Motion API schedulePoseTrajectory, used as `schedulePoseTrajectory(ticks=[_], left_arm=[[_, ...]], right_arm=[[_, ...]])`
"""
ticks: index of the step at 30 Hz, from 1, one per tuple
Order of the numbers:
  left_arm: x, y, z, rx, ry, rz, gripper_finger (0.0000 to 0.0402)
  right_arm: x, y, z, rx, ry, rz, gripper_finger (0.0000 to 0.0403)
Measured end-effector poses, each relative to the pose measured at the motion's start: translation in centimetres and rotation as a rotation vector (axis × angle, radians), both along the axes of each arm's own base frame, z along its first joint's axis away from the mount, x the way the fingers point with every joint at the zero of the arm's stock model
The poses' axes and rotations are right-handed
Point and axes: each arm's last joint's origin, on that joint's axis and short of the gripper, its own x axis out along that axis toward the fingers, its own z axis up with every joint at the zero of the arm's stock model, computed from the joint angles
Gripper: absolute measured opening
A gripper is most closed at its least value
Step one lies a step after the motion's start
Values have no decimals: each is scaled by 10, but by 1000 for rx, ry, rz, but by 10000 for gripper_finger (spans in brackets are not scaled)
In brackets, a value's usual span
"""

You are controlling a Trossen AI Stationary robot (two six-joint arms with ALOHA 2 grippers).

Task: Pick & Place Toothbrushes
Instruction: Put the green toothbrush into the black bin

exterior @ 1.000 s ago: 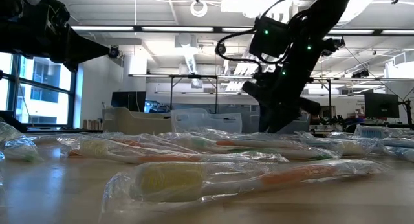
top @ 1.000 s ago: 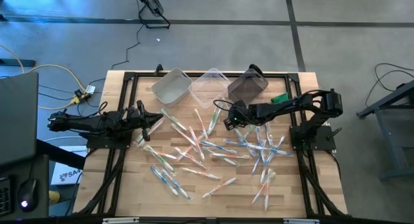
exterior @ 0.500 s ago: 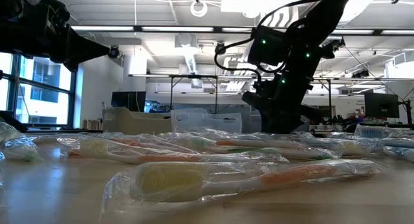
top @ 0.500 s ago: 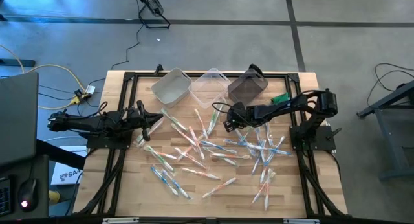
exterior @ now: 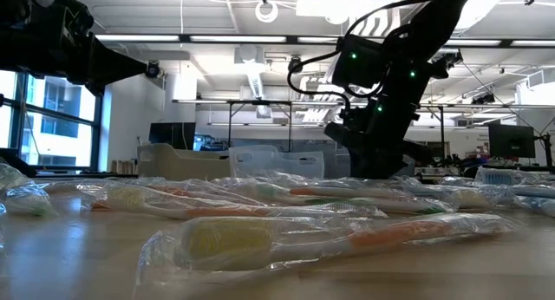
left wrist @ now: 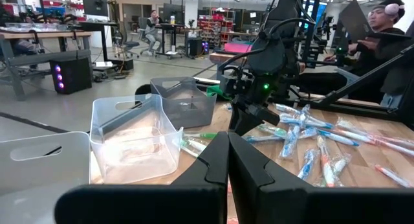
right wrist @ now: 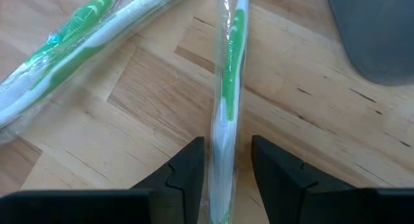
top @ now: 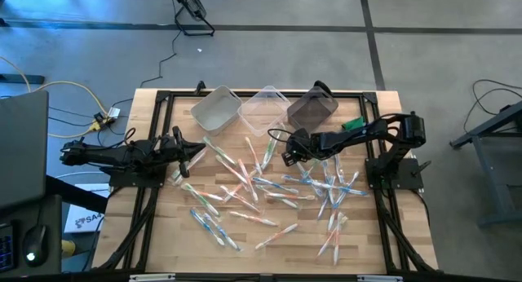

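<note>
Right gripper [right wrist: 226,169]: I see its fingers straddling 1 green toothbrush [right wrist: 228,101], centre frame, not clamped.
Left gripper [top: 194,155]: closed, left edge.

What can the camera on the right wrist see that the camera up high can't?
Only the right wrist view shows the right hand straddling one wrapped green-and-white toothbrush, fingers apart on either side.

Only the high view shows the whole wooden table, the three plastic bins along its far edge, and the left hand waiting, shut, at the left.

Both show wrapped toothbrushes on wood and the dark grey bin.
</note>
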Motion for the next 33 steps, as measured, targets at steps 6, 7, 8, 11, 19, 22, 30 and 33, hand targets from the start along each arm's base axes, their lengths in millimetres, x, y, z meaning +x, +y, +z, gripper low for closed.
schedulePoseTrajectory(ticks=[6, 7, 8, 11, 19, 22, 30, 33], left_arm=[[0, 0, 0, 0, 0, 0, 0], [0, 0, 0, 0, 0, 0, 0], [0, 0, 0, 0, 0, 0, 0], [0, 0, 0, 0, 0, 0, 0], [0, 0, 0, 0, 0, 0, 0], [0, 0, 0, 0, 0, 0, 0], [0, 0, 0, 0, 0, 0, 0], [0, 0, 0, 0, 0, 0, 0]], right_arm=[[0, 0, 0, 1, 1, 2, 120], [0, 0, 0, 2, 1, 2, 120], [0, 0, 0, 3, 1, 2, 120], [0, 0, 0, 4, 0, 3, 120], [0, 0, -1, 3, 3, 10, 120], [0, 0, -1, 4, 3, 11, 120], [0, 0, -1, 3, 6, 10, 102], [0, 0, -1, 2, 6, 9, 81]])
